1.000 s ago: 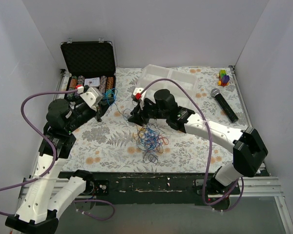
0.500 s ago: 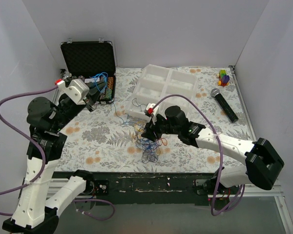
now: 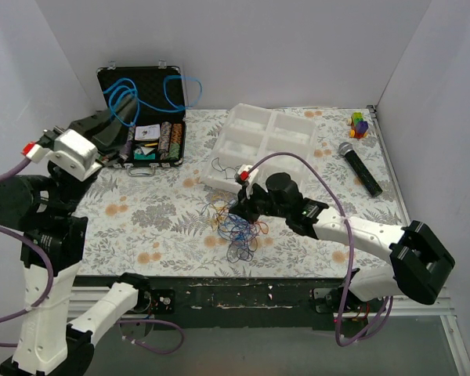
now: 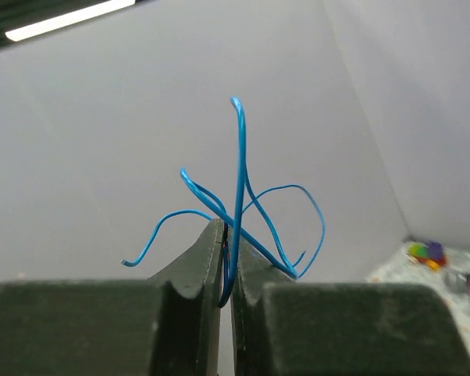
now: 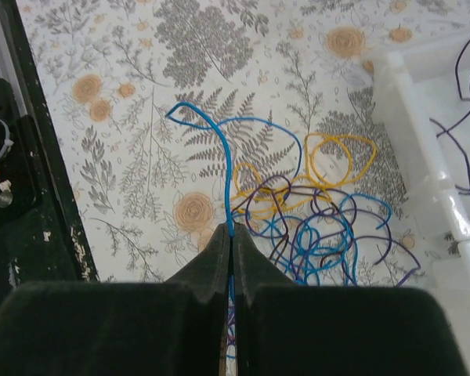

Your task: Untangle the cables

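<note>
Left gripper (image 4: pixel 227 235), jaws clamped on one freed blue cable (image 4: pixel 241 157), held it high over the open case (image 3: pixel 153 95), apparently to keep it apart. Right gripper (image 5: pixel 231 235), pinching a blue strand (image 5: pixel 228 180), anchored the tangle (image 3: pixel 239 229) of blue, purple and yellow loops on the floral table (image 3: pixel 164 219) beside the white tray (image 3: pixel 270 129).

One blue cable (image 4: pixel 240 157) aloft; one tangle (image 3: pixel 239 227), case (image 3: pixel 153 98), tray (image 3: pixel 270 133), microphone (image 3: pixel 360 168).
</note>
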{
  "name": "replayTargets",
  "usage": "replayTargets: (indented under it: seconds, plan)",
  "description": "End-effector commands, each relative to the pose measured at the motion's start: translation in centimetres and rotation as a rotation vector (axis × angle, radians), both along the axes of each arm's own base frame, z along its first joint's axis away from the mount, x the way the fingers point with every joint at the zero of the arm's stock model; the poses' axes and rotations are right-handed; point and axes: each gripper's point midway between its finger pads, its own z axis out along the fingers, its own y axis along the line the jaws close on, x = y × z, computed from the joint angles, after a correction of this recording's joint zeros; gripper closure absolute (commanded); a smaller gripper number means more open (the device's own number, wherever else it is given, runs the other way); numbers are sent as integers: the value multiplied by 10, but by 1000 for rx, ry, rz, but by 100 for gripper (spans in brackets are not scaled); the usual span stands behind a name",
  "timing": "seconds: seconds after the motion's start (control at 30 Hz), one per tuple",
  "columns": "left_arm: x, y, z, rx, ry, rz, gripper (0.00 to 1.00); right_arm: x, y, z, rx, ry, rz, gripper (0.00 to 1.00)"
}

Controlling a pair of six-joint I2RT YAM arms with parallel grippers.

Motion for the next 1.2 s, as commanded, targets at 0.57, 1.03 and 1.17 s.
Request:
replayTargets:
  seconds: [0.57,1.03,1.17]
  plan:
    - [53,-30,-93,-34,330,-114,97,-4,-36,163,233,-369,-75,12]
    - [17,-72,-153,67,602,-450,97,-11,-3,261,431,-534,67,11]
    - [16,-73,-158,69,616,-460,97,-24,13,271,476,-511,179,14]
